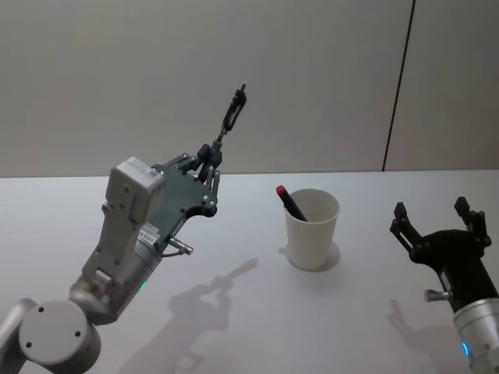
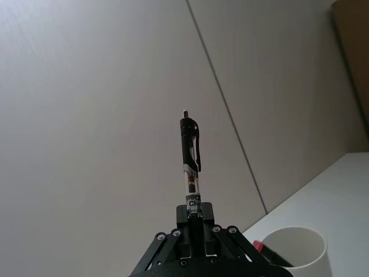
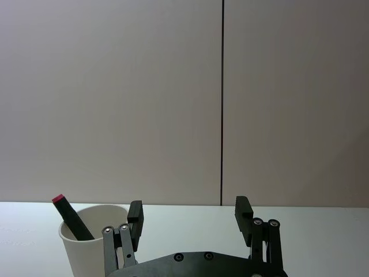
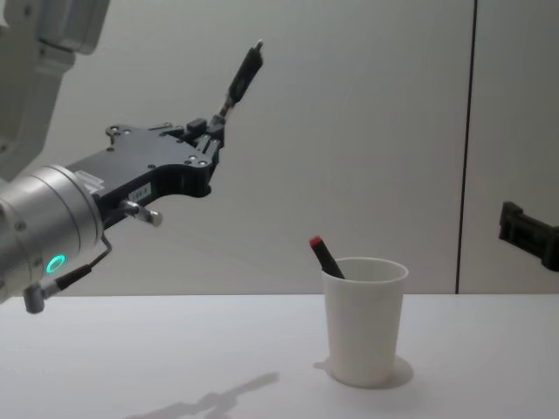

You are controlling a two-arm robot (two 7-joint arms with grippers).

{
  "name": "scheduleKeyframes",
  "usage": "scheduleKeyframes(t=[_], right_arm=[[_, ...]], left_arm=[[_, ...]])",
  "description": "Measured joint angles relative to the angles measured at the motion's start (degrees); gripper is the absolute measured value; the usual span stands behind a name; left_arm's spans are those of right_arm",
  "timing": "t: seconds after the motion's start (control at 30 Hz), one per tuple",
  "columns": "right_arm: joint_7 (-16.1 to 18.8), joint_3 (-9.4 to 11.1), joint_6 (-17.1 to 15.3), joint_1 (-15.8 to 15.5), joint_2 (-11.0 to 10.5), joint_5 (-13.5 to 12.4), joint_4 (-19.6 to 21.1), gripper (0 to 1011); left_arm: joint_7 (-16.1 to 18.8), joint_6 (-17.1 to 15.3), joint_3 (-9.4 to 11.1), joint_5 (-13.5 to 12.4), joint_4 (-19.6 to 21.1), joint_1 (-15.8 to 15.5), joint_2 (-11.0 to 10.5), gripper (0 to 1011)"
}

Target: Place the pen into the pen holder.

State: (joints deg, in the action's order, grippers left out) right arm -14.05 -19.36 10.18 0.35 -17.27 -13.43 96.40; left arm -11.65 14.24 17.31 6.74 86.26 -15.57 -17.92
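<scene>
The left gripper (image 1: 212, 153) pinches the pen (image 1: 231, 113) partway along its barrel and holds it high above the table (image 1: 234, 312), clip end slanting up and away toward the wall, well to the left of the cup (image 1: 312, 234) and clear of it. The white paper cup stands upright on the table between the two arms and already holds a black marker (image 1: 292, 204) with a red tip, which leans against the rim on the cup's left side and pokes out above it; nothing else can be seen inside. The right gripper (image 1: 431, 209) sits low on the cup's right, fingers spread and empty, apparently idle. The hazards lie in the delivery. Gripped only partway along its barrel, the pen could pivot or slip between the fingers as the wrist swings it over and tips it down. The marker takes up the side of the mouth nearest the approaching arm, so a shallow entry could knock the pen against it or against the rim. The cup looks light, and a push from the side could shove it or topple it. Let go from too high, the pen may bounce out.
</scene>
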Motion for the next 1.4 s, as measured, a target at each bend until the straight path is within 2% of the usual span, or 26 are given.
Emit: scheduleKeyframes(t=[0.17,0.27,0.37,0.47,0.6,0.8,1.03,1.4], right_arm=[[0.0,0.0,0.0,0.0,0.0,0.0,0.0,1002],[0.0,0.0,0.0,0.0,0.0,0.0,0.0,1001],[0.0,0.0,0.0,0.0,0.0,0.0,0.0,1002],[0.0,0.0,0.0,0.0,0.0,0.0,0.0,1002],[0.0,0.0,0.0,0.0,0.0,0.0,0.0,1002],[0.0,0.0,0.0,0.0,0.0,0.0,0.0,1001],[0.0,0.0,0.0,0.0,0.0,0.0,0.0,1002],[0.0,0.0,0.0,0.0,0.0,0.0,0.0,1002]], left_arm=[[-4.87,4.99,-0.22,1.63,-1.73,-0.57,-0.26,138],[-7.25,6.92,-0.31,2.56,-2.53,-0.87,-0.37,138],[-11.27,9.57,-0.4,4.08,-3.67,-1.36,-0.53,138],[-13.65,10.73,-0.46,5.01,-4.32,-1.68,-0.62,138],[-18.88,12.47,-0.55,6.9,-5.68,-2.47,-0.85,138],[-25.48,12.89,-0.61,8.57,-7.05,-3.48,-1.19,138],[-30.52,12.84,-0.56,9.85,-8.19,-4.36,-1.38,138],[-34.71,12.64,-0.41,11.03,-9.21,-5.1,-1.54,138]])
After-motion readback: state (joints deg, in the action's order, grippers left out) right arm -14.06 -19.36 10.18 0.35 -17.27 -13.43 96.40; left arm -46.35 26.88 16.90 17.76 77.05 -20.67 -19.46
